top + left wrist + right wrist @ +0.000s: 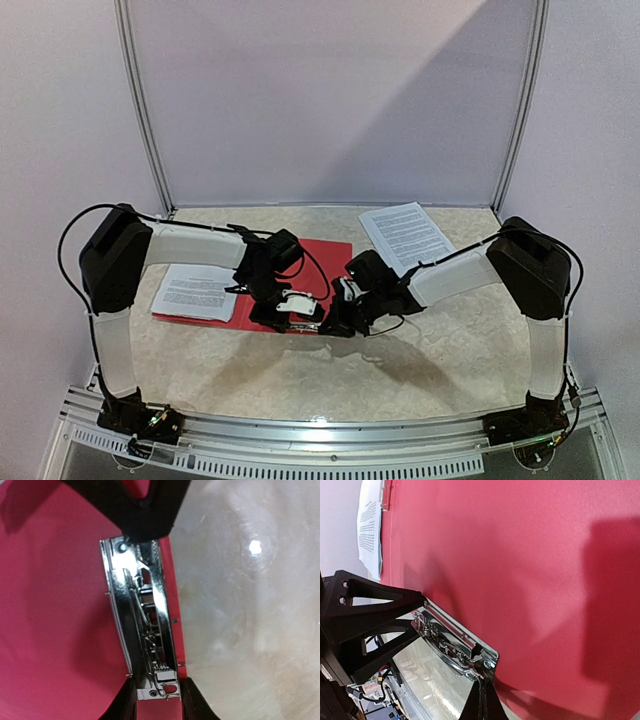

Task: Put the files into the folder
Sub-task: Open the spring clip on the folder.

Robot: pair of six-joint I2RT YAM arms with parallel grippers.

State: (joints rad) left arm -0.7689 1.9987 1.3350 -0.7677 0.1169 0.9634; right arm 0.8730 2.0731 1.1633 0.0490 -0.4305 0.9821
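Arms meet at mid-desk in the top view. The red folder point(325, 255) lies open, left of centre. One printed sheet point(195, 290) rests on its left leaf, and a second sheet point(405, 235) lies apart near the desk's point(440, 350) far right corner. The left gripper point(290, 305) and the right gripper point(340, 315) both hang low over the folder's near edge.

From the left wrist, the silver clip point(142, 620) runs along the folder's edge, beside bare desk. The left gripper's fingers point(125, 707) stand narrowly apart, one on each side of the clip's end, and appear to touch it on both sides. The right gripper's dark tip sits at the clip's opposite end.

From the right wrist, the right gripper's jaws are fully together with nothing between them, and their tip bears on the end of the clip. The left gripper's black frame brackets the far end. A sheet's edge shows beyond the folder.

The step in hand looks like working the clip open, with no paper under it yet. The next move probably calls for lifting the lever while the folder is pinned flat. A sheet can then be fetched and slid beneath.
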